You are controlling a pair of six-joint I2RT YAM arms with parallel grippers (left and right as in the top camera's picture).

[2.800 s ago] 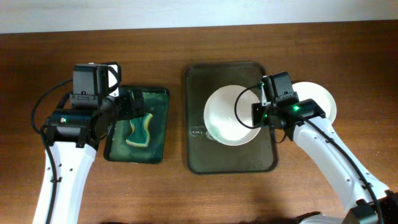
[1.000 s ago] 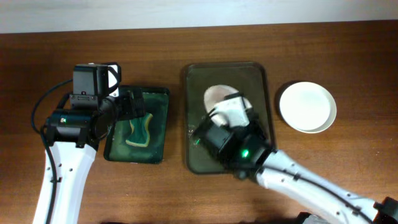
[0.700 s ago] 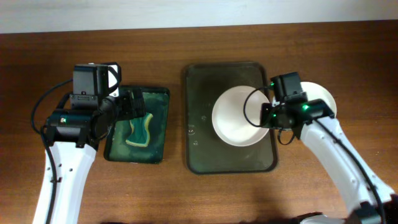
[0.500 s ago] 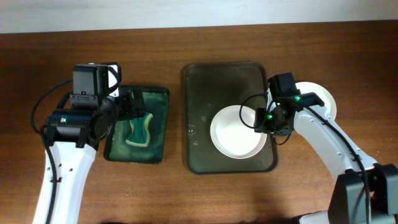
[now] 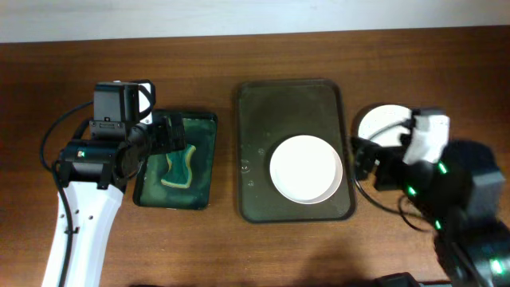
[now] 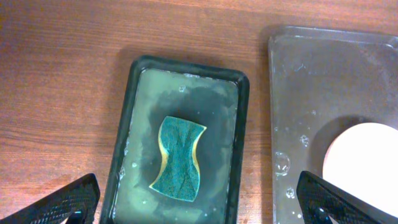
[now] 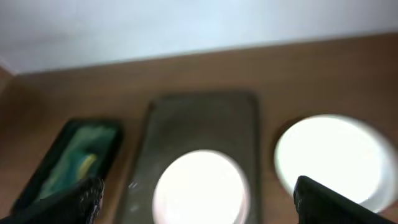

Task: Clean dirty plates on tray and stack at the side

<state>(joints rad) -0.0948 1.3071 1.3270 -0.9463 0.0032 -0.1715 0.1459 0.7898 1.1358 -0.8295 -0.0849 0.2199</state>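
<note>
A plain white plate (image 5: 306,169) lies flat in the front right part of the large olive-brown tray (image 5: 271,104). Another white plate (image 5: 381,123) rests on the bare tabletop to the tray's right, partly hidden by my right arm. My right gripper (image 5: 368,162) is raised high between the two, open and holding nothing. In the blurred right wrist view both the tray's plate (image 7: 199,186) and the side plate (image 7: 333,155) lie far below the open gripper (image 7: 199,208). My left gripper (image 6: 199,208) hangs open above the small green tray.
The small dark green tray (image 6: 239,124) holds shallow water and a teal sponge (image 6: 180,158), left of the large tray (image 6: 323,81). Water drops dot the large tray. A pale wall runs along the table's far edge.
My right gripper opened and let go of the plate, which now lies in the tray's front right. The right arm drew back to the right and rose. The left arm stayed still.
</note>
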